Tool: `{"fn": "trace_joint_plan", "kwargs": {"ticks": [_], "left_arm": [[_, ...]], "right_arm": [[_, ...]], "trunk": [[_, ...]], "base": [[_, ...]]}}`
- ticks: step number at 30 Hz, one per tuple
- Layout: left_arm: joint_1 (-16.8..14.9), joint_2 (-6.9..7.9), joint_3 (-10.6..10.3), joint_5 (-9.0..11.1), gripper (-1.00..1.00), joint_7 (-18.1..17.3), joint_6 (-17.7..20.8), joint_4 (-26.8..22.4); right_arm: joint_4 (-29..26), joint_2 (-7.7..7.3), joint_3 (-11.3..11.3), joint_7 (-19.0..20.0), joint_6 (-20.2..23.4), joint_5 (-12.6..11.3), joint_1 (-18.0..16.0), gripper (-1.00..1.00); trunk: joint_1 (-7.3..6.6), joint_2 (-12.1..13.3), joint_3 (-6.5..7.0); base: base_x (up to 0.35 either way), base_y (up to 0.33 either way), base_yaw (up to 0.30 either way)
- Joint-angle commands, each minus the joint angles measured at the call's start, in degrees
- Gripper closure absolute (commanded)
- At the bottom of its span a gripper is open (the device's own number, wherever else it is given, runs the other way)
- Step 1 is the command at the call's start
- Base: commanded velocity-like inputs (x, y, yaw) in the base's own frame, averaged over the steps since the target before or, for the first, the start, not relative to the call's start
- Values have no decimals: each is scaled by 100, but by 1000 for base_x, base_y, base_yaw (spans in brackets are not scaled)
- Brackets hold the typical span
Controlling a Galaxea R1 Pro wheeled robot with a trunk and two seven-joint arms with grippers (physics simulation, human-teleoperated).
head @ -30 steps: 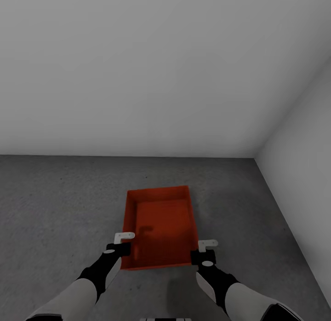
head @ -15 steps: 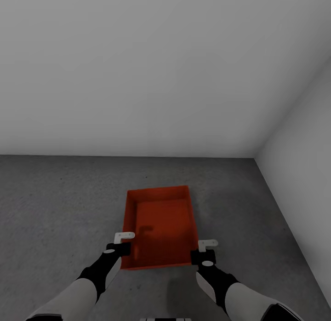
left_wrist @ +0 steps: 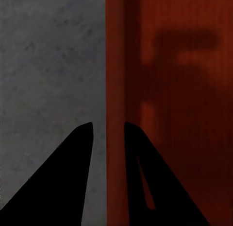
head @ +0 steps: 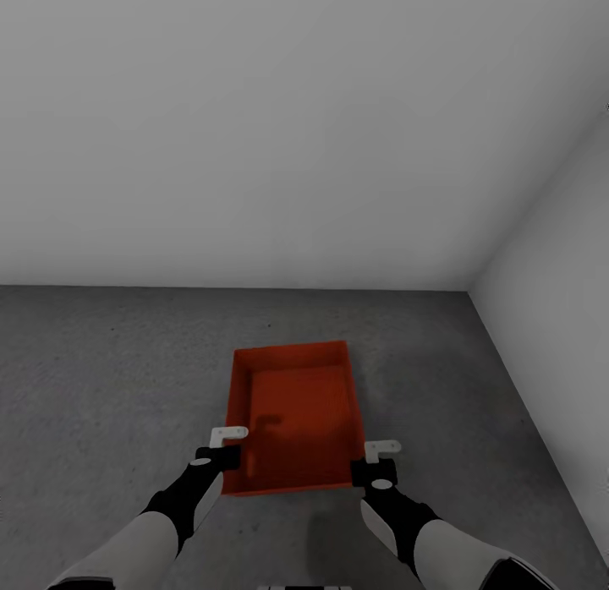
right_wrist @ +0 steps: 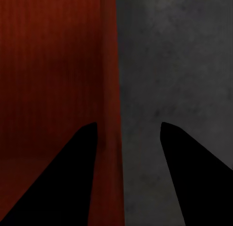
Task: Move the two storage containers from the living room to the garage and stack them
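Nothing is shifting across the last second: both arms, the bin and the camera are holding the same places as before. Garage scene, seen from the head: plain white walls (head: 279,125) are meeting in a corner at the right, and the dark grey speckled floor (head: 101,379) is spreading below. Working left to right, the left gripper (head: 230,446) is sitting at the near left corner of the orange-red storage container (head: 296,412), which is resting flat on the concrete, open top up, long side running away from the robot toward the far wall. In the left wrist view its two dark fingers (left_wrist: 73,177) are straddling the thin left wall of the storage container (left_wrist: 170,90), one finger outside over the concrete and one inside over the ribbed bottom, with a narrow gap only on the outer side of the wall, so the claw is spreading slightly rather than pinching. At the near right corner the right gripper (head: 382,459) is doing likewise; in the right wrist view its fingers (right_wrist: 63,182) are standing wide apart, the bin's right wall (right_wrist: 109,90) rising between them nearer the inner finger and untouched by the outer one.
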Motion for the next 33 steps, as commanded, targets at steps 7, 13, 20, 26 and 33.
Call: {"fn": "trace_joint_plan", "kwargs": {"ticks": [7, 13, 20, 26, 33], "left_arm": [[-2, 8, 0, 53, 100, 60, -347, -30], [-2, 13, 0, 60, 100, 60, -346, -30], [-2, 13, 0, 63, 100, 60, -353, -30], [-2, 13, 0, 67, 100, 60, -352, -30], [-2, 13, 0, 69, 100, 60, -350, -30]], "right_arm": [[95, -4, -40, -71, -19, -168, -3, 100], [95, -4, -38, -71, -18, -168, -3, 100], [95, -1, -38, -71, -15, -168, -3, 100], [95, -2, -38, -71, -15, -168, -3, 100], [95, -1, -38, -67, -16, -168, -3, 100]], "trunk": [[-155, 281, 123], [-287, 521, 230], [-309, 561, 248], [-309, 561, 248], [-309, 561, 248]], "base": [[0, 0, 0], [0, 0, 0], [0, 0, 0], [0, 0, 0], [0, 0, 0]]}}
